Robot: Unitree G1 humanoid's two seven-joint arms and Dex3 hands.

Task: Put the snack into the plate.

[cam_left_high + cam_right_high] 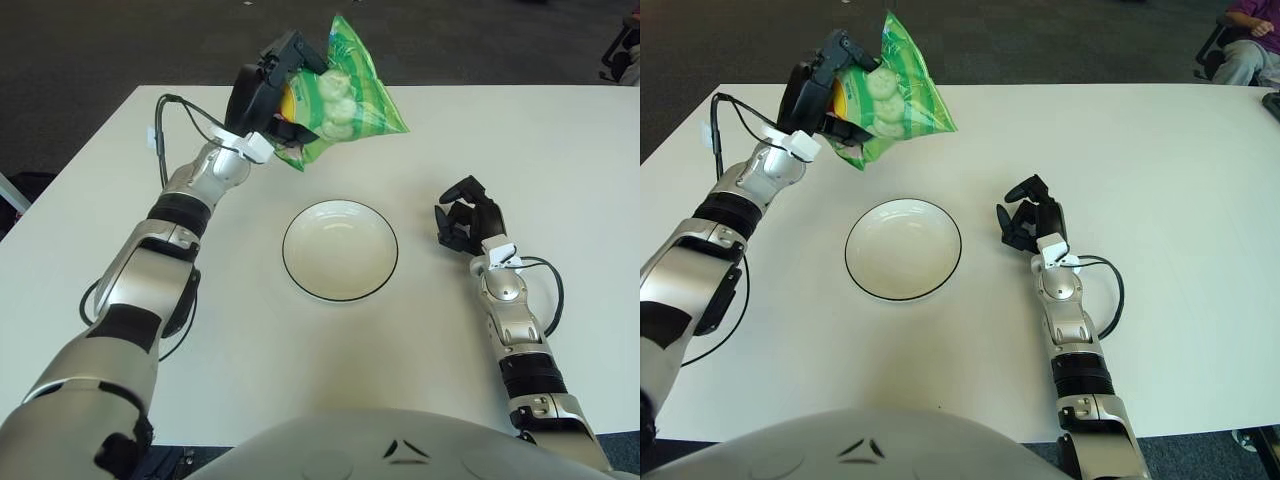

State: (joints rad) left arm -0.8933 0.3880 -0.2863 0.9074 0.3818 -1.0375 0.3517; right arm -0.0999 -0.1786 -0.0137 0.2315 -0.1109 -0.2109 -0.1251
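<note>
**Snack bag held aloft over the far side of the table**

We see our left hand (268,88) raised above the white table (560,150), its dark fingers clamped around the left edge of a green snack bag (350,95). The bag hangs clear of the table surface, tilted, with its free end pointing toward our right. Pale round slices are printed on its front, and a patch of yellow shows close to the fingers. Our left arm stretches forward from the lower left of the view, with a black cable looping beside the wrist.

The bag sits beyond the plate (340,250) and a little to its left, well above it and not touching it. The plate is a shallow white dish with a thin dark rim, lying flat near the middle of the table, and we see nothing inside it.

Our right hand (1031,215) shows to the right of the plate, apart from it, with its fingers curled inward and nothing between them. A black cable loops beside that forearm too.

At the far right corner of the right eye view, a seated person (1250,45) in purple is partly visible beyond the table.
</note>
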